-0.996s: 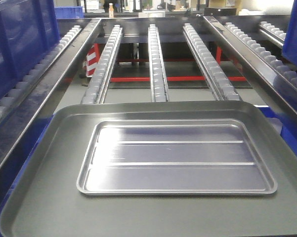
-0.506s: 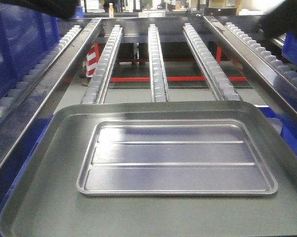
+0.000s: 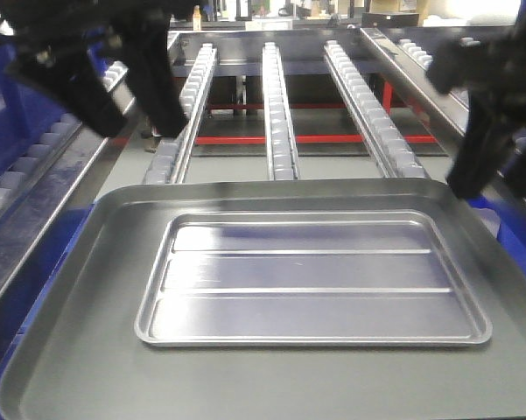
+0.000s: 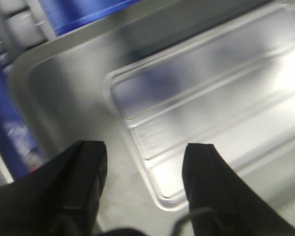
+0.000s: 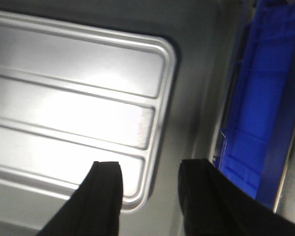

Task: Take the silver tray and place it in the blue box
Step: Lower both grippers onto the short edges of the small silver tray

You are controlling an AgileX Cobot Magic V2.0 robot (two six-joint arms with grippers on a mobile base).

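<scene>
Both aloft, jaws wide, empty: left pincer point(image 4: 145, 150), right pincer point(image 5: 149, 167).

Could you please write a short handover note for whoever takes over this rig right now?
Left end effector: open, empty, above the left end of the silver tray.
Right end effector: open, empty, above the tray's right end.
Silver tray: lies flat inside the larger grey tray, not gripped.
Blue box: blue wall shows just right of the grey tray.
Done: both arms are over the tray.
Left: grip it, lift it, place it in the blue box.
</scene>
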